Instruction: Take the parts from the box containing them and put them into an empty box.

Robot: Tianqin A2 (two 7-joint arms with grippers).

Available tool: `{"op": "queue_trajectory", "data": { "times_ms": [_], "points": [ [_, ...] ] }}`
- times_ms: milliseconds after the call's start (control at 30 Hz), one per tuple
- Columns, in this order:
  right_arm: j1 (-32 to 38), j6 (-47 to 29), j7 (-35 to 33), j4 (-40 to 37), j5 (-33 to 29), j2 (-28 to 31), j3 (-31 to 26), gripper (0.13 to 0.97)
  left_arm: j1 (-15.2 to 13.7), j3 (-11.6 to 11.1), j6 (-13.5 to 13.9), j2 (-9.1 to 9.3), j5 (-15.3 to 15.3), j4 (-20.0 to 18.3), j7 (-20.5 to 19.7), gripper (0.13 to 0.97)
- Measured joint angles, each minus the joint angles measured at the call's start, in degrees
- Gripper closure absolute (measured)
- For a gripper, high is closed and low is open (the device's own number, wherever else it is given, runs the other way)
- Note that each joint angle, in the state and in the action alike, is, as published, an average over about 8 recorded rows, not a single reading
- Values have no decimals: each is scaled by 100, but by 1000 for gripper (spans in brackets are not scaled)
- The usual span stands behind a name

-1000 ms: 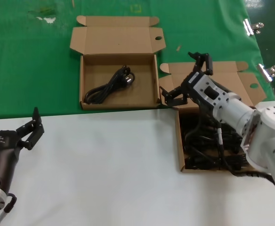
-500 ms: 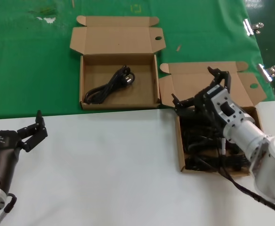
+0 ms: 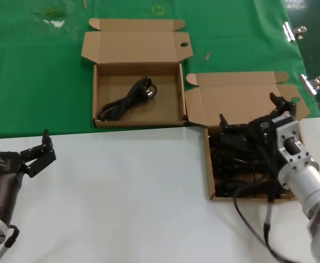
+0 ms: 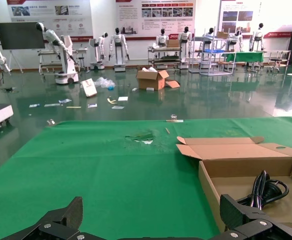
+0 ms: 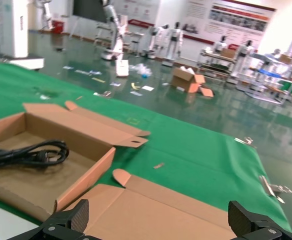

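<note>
The right claw (image 3: pixel 254 118) hangs spread wide and empty over the far end of the full box (image 3: pixel 210 181), which sits near the counter's (image 3: pixel 121 192) right edge with a tangle of black cords (image 3: pixel 236 164) inside. The second box (image 3: pixel 97 98) lies on the green mat (image 3: pixel 34 71) toward the far edge, holding one coiled cord (image 3: pixel 128 98). The left claw (image 3: pixel 34 153) rests open and empty at the near left corner.
</note>
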Motion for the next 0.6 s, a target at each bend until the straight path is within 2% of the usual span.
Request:
{"op": "queue_trajectory", "data": {
  "times_ms": [400, 600],
  "points": [
    [-1133, 634, 1240, 1436, -222, 129, 248, 129, 0, 0, 0, 0, 0, 0, 0, 132],
    [-1439, 805, 1575, 1824, -281, 164, 315, 129, 0, 0, 0, 0, -1, 0, 0, 132]
  ]
}}
